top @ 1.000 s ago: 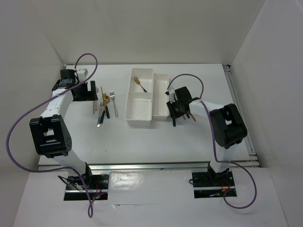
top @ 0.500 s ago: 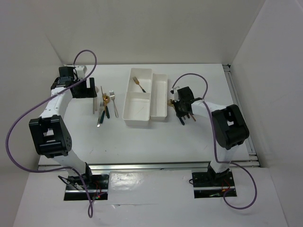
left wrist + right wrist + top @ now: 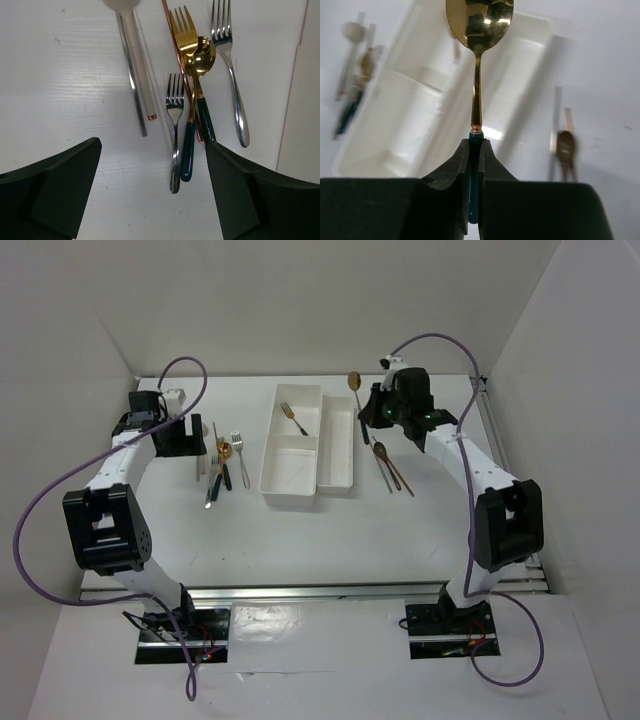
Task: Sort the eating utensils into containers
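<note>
Pinching gold-bowled spoon (image 3: 478, 20) by dark teal handle, right claw (image 3: 475, 146) clamped tight; left claw (image 3: 150, 170) gaping, empty.

Two robot arms, the left arm (image 3: 120, 455) and the right arm (image 3: 468, 462), are built of slim white links joined by boxy black joint housings (image 3: 105, 528). A purple cable (image 3: 438, 336) loops from behind each set of fingers back to a black base plate (image 3: 447, 623), where thin coloured wires (image 3: 200, 648) show. The left gripper (image 3: 152, 145) has broad, matte dark wedge fingers (image 3: 50, 195). The right gripper (image 3: 474, 142) has black fingers that taper to narrow tips.
</note>
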You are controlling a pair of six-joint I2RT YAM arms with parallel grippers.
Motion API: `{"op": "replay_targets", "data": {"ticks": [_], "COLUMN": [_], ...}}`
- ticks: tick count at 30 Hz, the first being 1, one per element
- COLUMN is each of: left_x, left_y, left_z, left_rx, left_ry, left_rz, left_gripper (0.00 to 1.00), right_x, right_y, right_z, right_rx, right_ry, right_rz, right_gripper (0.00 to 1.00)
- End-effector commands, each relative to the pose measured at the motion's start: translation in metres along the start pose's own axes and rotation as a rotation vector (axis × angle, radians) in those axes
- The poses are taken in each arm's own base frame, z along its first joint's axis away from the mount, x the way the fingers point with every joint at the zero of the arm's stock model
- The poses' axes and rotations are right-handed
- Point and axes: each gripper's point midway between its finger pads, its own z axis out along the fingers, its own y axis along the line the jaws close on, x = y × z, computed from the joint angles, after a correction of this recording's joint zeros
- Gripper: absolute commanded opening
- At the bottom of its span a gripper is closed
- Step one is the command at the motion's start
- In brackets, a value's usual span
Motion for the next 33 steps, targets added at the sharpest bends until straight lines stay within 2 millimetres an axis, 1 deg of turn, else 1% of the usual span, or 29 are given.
{"op": "replay_targets", "data": {"ticks": [1, 2, 4, 5, 6, 8, 9, 10, 11, 13, 14, 15, 16, 17, 18, 19, 20, 21, 22, 23, 24, 25, 26, 28, 29, 30, 31, 32, 33], "left_x": [-0.015, -0.013, -0.016, -0.011, -0.013, -0.009, -0.009, -0.011, -0.005, -0.007, -0.004, -0.006, -0.006, -0.006, -0.006, -0.006, -0.006, -0.010, -0.010, -0.008, -0.008, -0.008, -0.008, 0.002, 0.002, 0.009, 0.009, 0.017, 0.020], "left_y": [-0.002, -0.002, -0.001, -0.001, -0.002, 0.000, 0.000, 0.000, 0.000, 0.001, 0.001, 0.000, 0.000, 0.000, 0.000, 0.002, 0.002, 0.002, 0.002, 0.003, 0.003, 0.000, 0.000, -0.002, -0.002, -0.001, -0.001, 0.001, 0.002], "left_z": [-0.017, -0.019, -0.023, -0.021, -0.024, -0.022, -0.022, -0.025, -0.024, -0.028, -0.027, -0.030, -0.030, -0.030, -0.030, -0.030, -0.030, -0.032, -0.032, -0.029, -0.029, -0.029, -0.029, -0.025, -0.025, -0.020, -0.020, -0.014, -0.011], "left_rx": [-0.021, -0.021, -0.031, -0.030, -0.031, -0.039, -0.040, -0.040, -0.039, -0.049, -0.049, -0.050, -0.050, -0.050, -0.050, -0.059, -0.059, -0.060, -0.060, -0.059, -0.059, -0.045, -0.045, -0.032, -0.032, -0.030, -0.030, -0.029, -0.028], "left_ry": [-0.080, -0.083, -0.093, -0.083, -0.092, -0.081, -0.081, -0.089, -0.072, -0.084, -0.076, -0.086, -0.086, -0.086, -0.086, -0.085, -0.085, -0.094, -0.094, -0.085, -0.085, -0.086, -0.086, -0.064, -0.064, -0.043, -0.043, -0.016, -0.006], "left_rz": [-0.002, -0.001, 0.000, -0.002, 0.000, -0.003, 0.007, 0.008, 0.005, 0.007, 0.005, 0.017, 0.017, 0.017, 0.017, 0.025, 0.025, 0.027, 0.027, 0.025, 0.025, 0.026, 0.026, 0.022, 0.022, 0.017, 0.017, 0.021, 0.029], "left_gripper": [1.00, 1.00, 1.00, 1.00, 1.00, 1.00, 1.00, 1.00, 1.00, 1.00, 1.00, 1.00, 1.00, 1.00, 1.00, 1.00, 1.00, 1.00, 1.00, 1.00, 1.00, 1.00, 1.00, 1.00, 1.00, 1.00, 1.00, 1.00, 1.00], "right_x": [-0.010, -0.004, -0.001, 0.011, 0.014, 0.025, 0.028, 0.037, 0.035, 0.040, 0.043, 0.051, 0.051, 0.056, 0.068, 0.073, 0.086, 0.089, 0.092, 0.094, 0.099, 0.095, 0.090, 0.079, 0.075, 0.070, 0.062, 0.051, 0.045], "right_y": [0.099, 0.111, 0.133, 0.147, 0.154, 0.166, 0.175, 0.178, 0.178, 0.188, 0.185, 0.189, 0.189, 0.187, 0.189, 0.189, 0.187, 0.187, 0.188, 0.192, 0.190, 0.191, 0.192, 0.194, 0.194, 0.193, 0.196, 0.197, 0.197], "right_z": [-0.001, 0.002, 0.011, 0.014, 0.018, 0.030, 0.033, 0.041, 0.044, 0.046, 0.052, 0.055, 0.055, 0.059, 0.062, 0.062, 0.068, 0.067, 0.069, 0.068, 0.068, 0.066, 0.066, 0.060, 0.057, 0.055, 0.052, 0.046, 0.042], "right_rx": [-0.288, -0.317, -0.363, -0.388, -0.393, -0.406, -0.414, -0.417, -0.409, -0.417, -0.407, -0.410, -0.410, -0.405, -0.408, -0.416, -0.420, -0.428, -0.439, -0.447, -0.445, -0.448, -0.453, -0.454, -0.457, -0.451, -0.458, -0.453, -0.458], "right_ry": [-0.004, 0.010, 0.003, 0.022, 0.021, 0.031, 0.041, 0.057, 0.053, 0.057, 0.057, 0.074, 0.074, 0.086, 0.105, 0.116, 0.150, 0.162, 0.167, 0.168, 0.174, 0.166, 0.154, 0.121, 0.110, 0.091, 0.070, 0.040, 0.020], "right_rz": [0.092, 0.094, 0.089, 0.076, 0.083, 0.080, 0.087, 0.085, 0.097, 0.096, 0.098, 0.095, 0.095, 0.096, 0.068, 0.059, 0.049, 0.039, 0.038, 0.022, 0.010, 0.009, -0.003, -0.028, -0.038, -0.060, -0.072, -0.085, -0.112], "right_gripper": [0.00, 0.00, 0.00, 0.00, 0.00, 0.00, 0.00, 0.00, 0.00, 0.00, 0.00, 0.00, 0.00, 0.00, 0.00, 0.00, 0.05, 0.13, 0.28, 0.35, 0.44, 0.57, 0.61, 0.66, 0.66, 0.66, 0.66, 0.66, 0.66]}}
